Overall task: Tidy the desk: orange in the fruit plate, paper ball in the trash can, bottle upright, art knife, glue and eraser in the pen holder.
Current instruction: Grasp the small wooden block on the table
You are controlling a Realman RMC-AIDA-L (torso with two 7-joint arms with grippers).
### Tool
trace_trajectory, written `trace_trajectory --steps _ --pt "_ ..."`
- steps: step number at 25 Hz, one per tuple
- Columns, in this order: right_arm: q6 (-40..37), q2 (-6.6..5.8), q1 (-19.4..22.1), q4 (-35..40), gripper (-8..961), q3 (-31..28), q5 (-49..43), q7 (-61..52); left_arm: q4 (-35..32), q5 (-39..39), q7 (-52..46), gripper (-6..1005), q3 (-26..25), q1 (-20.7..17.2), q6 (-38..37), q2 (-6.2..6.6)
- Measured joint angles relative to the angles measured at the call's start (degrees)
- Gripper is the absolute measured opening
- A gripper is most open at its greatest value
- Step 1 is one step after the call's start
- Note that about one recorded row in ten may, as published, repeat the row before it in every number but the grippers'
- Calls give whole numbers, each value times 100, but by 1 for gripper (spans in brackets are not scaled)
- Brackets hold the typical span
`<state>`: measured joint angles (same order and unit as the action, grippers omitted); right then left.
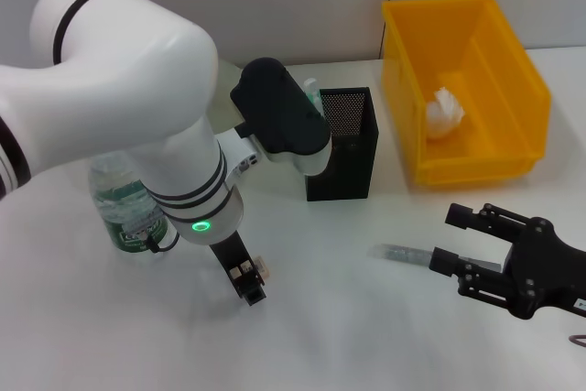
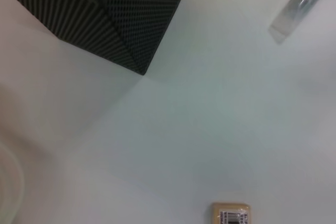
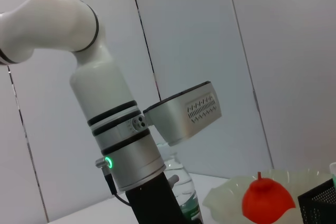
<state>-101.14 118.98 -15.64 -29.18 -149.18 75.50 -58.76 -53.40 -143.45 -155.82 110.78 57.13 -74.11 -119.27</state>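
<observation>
The pen holder (image 1: 341, 142) serves as landmark. The eraser (image 1: 261, 268) lies flat on the table (image 1: 348, 336), near the holder's front-left side. The left gripper (image 1: 248, 283) stands directly over it, pointing down; whether its fingers are spread or closed cannot be told. The art knife (image 1: 399, 255) lies in front of the holder, toward its right, with the right gripper (image 1: 465, 244) held well above the table, fingers wide and holding nothing. In my judgement the eraser is light, firm and slightly grippy: pinch across its short sides, low to the table.
</observation>
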Motion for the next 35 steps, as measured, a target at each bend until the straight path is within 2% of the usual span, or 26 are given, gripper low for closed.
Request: trace_trajectory --steps 16,32,35 --pt "53 2 -101 71 692 21 0 -10 188 46 90 554 12 16 -14 0" --pt "78 2 -134 143 692 18 -1 10 94 34 119 542 -17 20 -10 0" --pt "78 2 -140 148 692 20 -1 10 90 29 121 492 -18 24 -1 0"
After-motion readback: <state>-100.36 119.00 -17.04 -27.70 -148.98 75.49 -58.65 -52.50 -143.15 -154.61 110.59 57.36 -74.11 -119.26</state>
